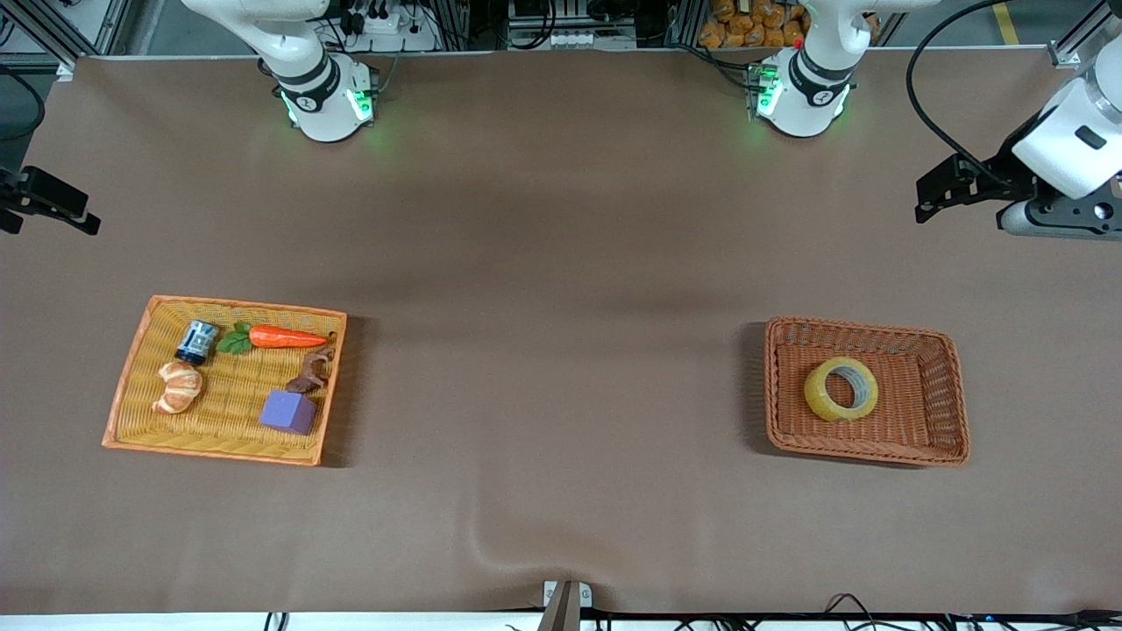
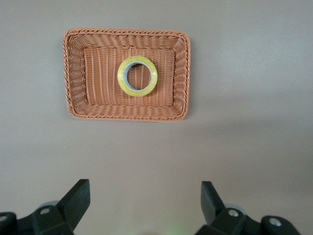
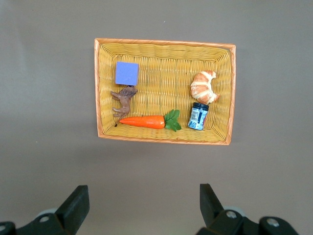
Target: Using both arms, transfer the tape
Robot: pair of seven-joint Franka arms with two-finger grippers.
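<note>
The tape (image 1: 841,389) lies flat in the brown wicker basket (image 1: 780,403) toward the left arm's end; the left gripper (image 2: 145,205) hangs high with fingers spread; the right gripper (image 3: 144,205), also spread, waits above the yellow tray (image 3: 164,138).

Readable text: we find none.
Jar (image 3: 198,116) label: we see print, too small to read.

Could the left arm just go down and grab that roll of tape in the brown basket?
Probably yes. The tape lies alone in the brown basket, nothing over it, at the left arm's end of the table. The left gripper hangs above with fingers open.
</note>
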